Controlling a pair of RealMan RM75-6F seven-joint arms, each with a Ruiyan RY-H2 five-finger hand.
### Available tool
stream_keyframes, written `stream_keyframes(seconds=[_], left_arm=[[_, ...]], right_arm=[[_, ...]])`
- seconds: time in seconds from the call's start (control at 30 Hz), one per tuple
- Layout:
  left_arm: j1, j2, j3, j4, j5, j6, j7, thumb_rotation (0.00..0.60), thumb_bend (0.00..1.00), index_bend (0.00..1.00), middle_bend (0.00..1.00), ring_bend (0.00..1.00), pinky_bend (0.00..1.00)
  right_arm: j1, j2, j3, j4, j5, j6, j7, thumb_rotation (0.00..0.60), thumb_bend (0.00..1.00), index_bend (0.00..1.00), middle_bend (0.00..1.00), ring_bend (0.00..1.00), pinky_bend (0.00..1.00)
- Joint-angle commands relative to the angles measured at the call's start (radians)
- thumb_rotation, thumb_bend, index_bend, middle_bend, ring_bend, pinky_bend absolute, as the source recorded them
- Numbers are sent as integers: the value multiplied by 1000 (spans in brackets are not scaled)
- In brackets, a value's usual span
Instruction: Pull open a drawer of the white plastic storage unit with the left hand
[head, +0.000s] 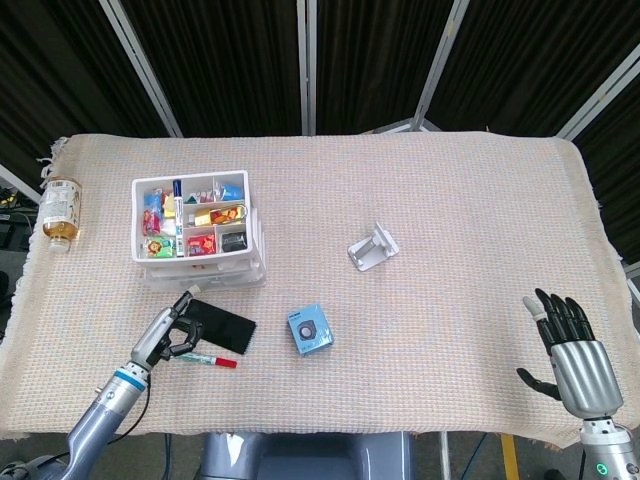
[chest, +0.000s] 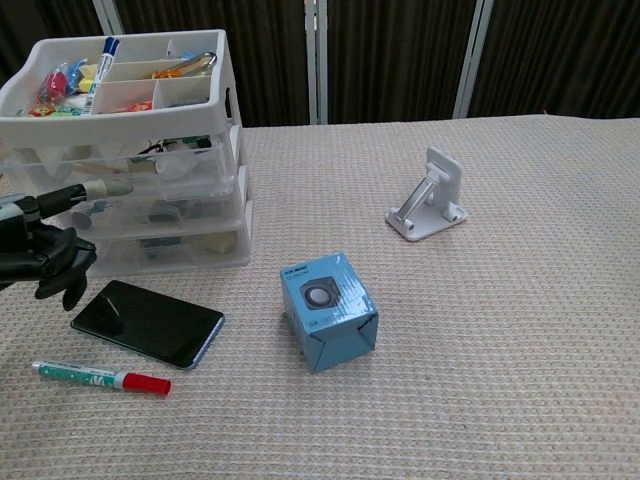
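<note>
The white plastic storage unit (head: 195, 232) (chest: 130, 150) stands at the left of the table, with an open tray of small items on top and clear drawers below. The top drawer sticks out past the ones below. My left hand (head: 165, 335) (chest: 40, 255) hovers just in front of the unit, at the near-left. Its fingers are curled in on nothing, apart from one finger stretched toward the middle drawer front; I cannot tell whether that finger touches it. My right hand (head: 570, 345) is open, fingers spread, at the table's near-right edge, seen only in the head view.
A black phone (head: 220, 327) (chest: 148, 323) lies beside the left hand, with a red-capped marker (head: 208, 358) (chest: 100, 378) nearer the table edge. A blue box (head: 310, 329) (chest: 328, 310) sits mid-table, a white bracket (head: 373, 247) (chest: 428, 196) beyond it, and a bottle (head: 60, 212) at the far left.
</note>
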Motion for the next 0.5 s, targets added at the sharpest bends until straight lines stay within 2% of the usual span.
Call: stream_keyframes(seconds=[0.03, 0.07, 0.27, 0.5], left_arm=[[46, -9, 19, 13, 21, 76, 90, 600, 854, 75, 818, 786, 626], [54, -10, 23, 19, 26, 92, 124, 600, 854, 75, 818, 786, 626], [130, -30, 33, 18, 64, 255, 532, 600, 853, 84, 818, 786, 626], [154, 22, -9, -128, 58, 333, 848, 600, 842, 90, 818, 786, 626]], right_arm=[[0, -1, 0, 0, -1, 0, -2, 600, 13, 0, 0, 0, 0], [0, -1, -1, 0, -1, 0, -3, 600, 13, 0, 0, 0, 0], [-1, -6, -3, 2, -5, 1, -12, 600, 13, 0, 0, 0, 0], [-2, -7, -5, 1, -8, 3, -16, 600, 14, 0, 0, 0, 0]])
